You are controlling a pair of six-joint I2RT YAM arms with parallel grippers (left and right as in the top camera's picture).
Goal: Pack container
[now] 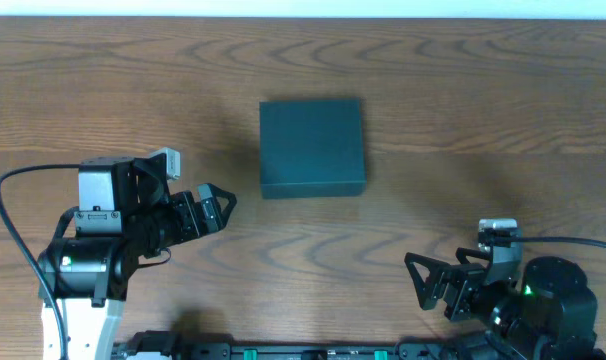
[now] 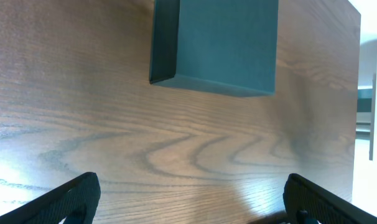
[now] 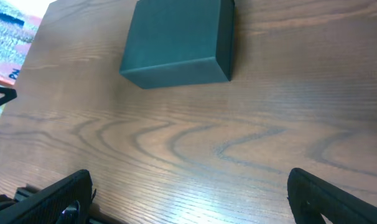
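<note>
From the overhead view, the container (image 1: 312,148) sits on the wooden table (image 1: 503,100), a little above the middle and between the two arms. It is a dark teal box, squarish, with its lid lying flat and shut, and nothing touches it. The left pincer (image 1: 218,203) is at the lower left, pointing right and slightly up toward the box's near left corner but well short of it. Its fingers are spread and nothing is between them. The right pincer (image 1: 418,283) is at the lower right, pointing left, well apart from the box. Its fingers are also spread and empty. A black cable (image 1: 1,205) loops away from the left arm.

In the left wrist view, the container (image 2: 216,43) fills the upper middle of the frame, with one dark side wall and one corner turned toward the camera. The left pincer (image 2: 191,186) is parted wide. One dark finger (image 2: 73,198) is at the lower left, the other is at the lower right, and only bare table (image 2: 64,93) lies between them.

In the right wrist view, the container (image 3: 176,43) lies toward the upper left, seen corner-on, its top closed and smooth. The right pincer (image 3: 188,183) is wide apart too, a black finger (image 3: 61,196) low at each side, holding nothing. Wood grain of the table (image 3: 300,93) runs between them and the box.
</note>
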